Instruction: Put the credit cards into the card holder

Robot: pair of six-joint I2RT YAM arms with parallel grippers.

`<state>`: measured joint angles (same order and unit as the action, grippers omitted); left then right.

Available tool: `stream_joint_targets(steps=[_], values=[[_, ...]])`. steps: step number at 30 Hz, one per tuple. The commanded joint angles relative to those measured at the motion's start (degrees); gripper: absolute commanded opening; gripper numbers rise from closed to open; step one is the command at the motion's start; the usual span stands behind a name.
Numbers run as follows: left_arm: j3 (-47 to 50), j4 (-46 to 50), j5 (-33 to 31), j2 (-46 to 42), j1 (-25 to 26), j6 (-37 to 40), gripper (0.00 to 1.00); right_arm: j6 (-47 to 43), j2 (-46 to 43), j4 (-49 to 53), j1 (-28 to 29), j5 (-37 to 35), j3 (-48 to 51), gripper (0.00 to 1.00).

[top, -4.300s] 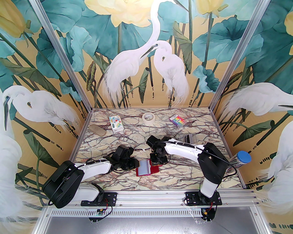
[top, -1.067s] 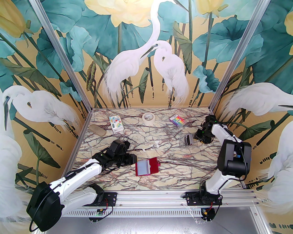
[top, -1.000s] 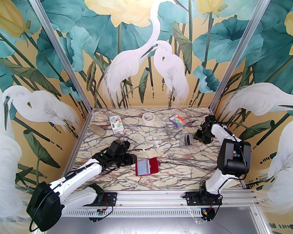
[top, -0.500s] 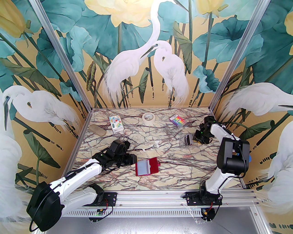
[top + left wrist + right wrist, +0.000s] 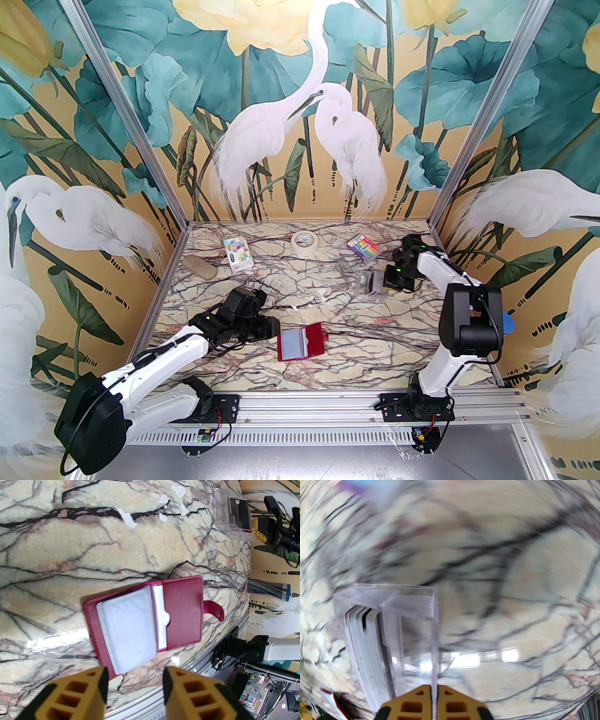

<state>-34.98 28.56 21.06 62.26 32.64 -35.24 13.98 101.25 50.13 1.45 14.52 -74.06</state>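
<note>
Several credit cards (image 5: 368,644) stand on edge in a tight stack inside a clear plastic box (image 5: 410,625), at the left of the right wrist view. One dark-edged card shows among the pale ones. In the top view the box sits right of centre. The card holder (image 5: 302,344) lies open at lower centre, its clear sleeves facing up and its snap tab (image 5: 214,611) pointing toward the right of the frame.

The right gripper (image 5: 434,688) is pinched tight on one thin clear wall of the box, not on a card. The left gripper (image 5: 134,684) hangs just left of the holder in the top view, its jaws partly apart with nothing between them.

This looks like the fetching step: no card has been lifted from the box. Next, the box probably needs to come toward the holder without tipping the stack. Otherwise the wall must be let go and a single card nipped by its top edge.

Bare marble table (image 5: 356,370) lies between box and holder, so a path down and left looks free. A rainbow-striped packet (image 5: 363,247) lies just above the box in the frame, with the side wall of the enclosure not far to its right. The holder sits near the table's lower edge, leaving little room on that side.
</note>
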Motion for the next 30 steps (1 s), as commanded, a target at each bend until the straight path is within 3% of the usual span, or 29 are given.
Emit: stream_joint_targets(steps=[1,6,16,30], values=[[-0.62,1.37,-1.24,-0.03,0.23,0.79,0.44,-0.36,0.66,-0.09,4.48,2.76,-5.52,0.00],[-0.09,1.23,-1.54,-0.62,0.23,-0.07,0.43,2.79,7.15,2.56,10.78,3.22,-14.26,0.00],[1.52,0.54,-2.05,-1.35,0.23,-1.42,0.44,10.80,14.94,-1.52,19.38,6.35,-21.77,0.00],[3.42,-0.43,-2.33,-1.70,0.23,-2.04,0.43,15.85,19.42,-0.92,23.86,2.85,-25.17,0.00]])
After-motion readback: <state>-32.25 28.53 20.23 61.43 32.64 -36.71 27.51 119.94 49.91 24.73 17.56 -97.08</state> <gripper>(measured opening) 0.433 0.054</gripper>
